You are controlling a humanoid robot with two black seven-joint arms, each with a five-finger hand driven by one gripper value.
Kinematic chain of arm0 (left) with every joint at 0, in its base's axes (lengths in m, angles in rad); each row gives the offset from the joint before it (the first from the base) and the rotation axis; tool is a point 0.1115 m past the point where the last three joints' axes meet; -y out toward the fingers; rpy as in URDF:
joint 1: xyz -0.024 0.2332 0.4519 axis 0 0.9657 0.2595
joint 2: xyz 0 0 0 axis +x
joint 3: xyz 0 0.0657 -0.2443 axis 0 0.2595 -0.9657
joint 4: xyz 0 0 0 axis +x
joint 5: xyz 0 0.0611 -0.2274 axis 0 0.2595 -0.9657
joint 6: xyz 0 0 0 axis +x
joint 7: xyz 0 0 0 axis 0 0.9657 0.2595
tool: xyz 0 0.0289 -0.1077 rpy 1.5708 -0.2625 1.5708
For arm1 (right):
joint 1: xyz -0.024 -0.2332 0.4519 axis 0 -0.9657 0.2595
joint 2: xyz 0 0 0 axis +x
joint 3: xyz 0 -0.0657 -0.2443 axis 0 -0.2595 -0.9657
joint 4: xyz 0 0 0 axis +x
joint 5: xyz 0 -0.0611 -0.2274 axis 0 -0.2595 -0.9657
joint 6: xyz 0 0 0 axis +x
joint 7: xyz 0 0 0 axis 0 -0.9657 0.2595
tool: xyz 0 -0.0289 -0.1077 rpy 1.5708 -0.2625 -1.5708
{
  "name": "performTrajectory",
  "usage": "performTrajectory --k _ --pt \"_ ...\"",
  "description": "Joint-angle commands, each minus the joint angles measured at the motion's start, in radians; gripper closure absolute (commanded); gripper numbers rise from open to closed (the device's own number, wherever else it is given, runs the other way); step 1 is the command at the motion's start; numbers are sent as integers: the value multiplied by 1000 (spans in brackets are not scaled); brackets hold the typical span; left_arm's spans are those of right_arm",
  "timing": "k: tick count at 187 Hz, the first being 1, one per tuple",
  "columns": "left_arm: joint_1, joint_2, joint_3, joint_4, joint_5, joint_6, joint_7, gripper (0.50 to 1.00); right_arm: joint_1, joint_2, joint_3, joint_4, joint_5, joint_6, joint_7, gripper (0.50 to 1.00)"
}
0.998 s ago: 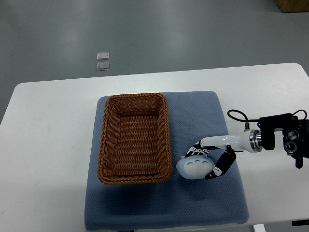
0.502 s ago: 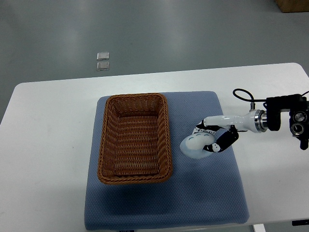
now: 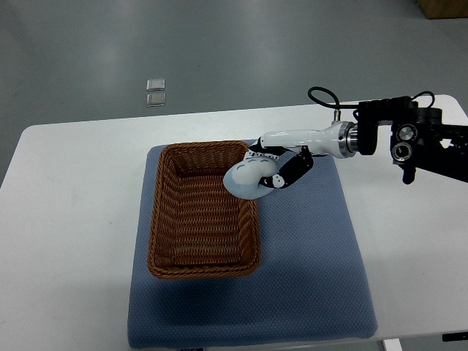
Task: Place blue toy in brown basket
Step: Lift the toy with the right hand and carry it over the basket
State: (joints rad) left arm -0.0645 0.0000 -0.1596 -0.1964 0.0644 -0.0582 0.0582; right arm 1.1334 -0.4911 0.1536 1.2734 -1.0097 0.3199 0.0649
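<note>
A pale blue round toy (image 3: 247, 179) hangs in the air over the right rim of the brown wicker basket (image 3: 164, 219), near its far right corner. My right hand (image 3: 272, 167) is shut on the toy, its white and black fingers (image 3: 289, 172) wrapped around the toy's right side. The arm reaches in from the right edge, across the upper part of the table. The basket stands on a blue mat (image 3: 307, 256), and nothing lies inside it. My left arm does not show.
The blue mat lies on a white table (image 3: 73, 219). Beyond the table's far edge, two small clear square objects (image 3: 156, 93) lie on the grey floor. A brown box corner (image 3: 442, 7) shows at the top right.
My right hand has lifted the blue toy off the mat and carried it up and to the left, from beside the basket's near right corner to above its right rim.
</note>
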Motion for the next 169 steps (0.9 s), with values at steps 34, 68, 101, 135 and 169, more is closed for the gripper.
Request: performTrajectory --k 34,68,101,135,169 --pt "0 0 0 0 0 0 0 500 12 243 -12 -213 -1 -36 0 996" --pt "0 0 0 0 0 0 0 500 0 332 -25 -293 -3 -56 0 987" --pt "0 0 2 0 0 0 0 500 -6 356 -66 -313 -4 -93 0 967" --pt "0 0 2 2 0 0 0 500 -29 378 -69 -321 -6 -96 0 926" --pt "0 0 2 2 0 0 0 500 -40 385 -69 -332 -9 -96 3 895"
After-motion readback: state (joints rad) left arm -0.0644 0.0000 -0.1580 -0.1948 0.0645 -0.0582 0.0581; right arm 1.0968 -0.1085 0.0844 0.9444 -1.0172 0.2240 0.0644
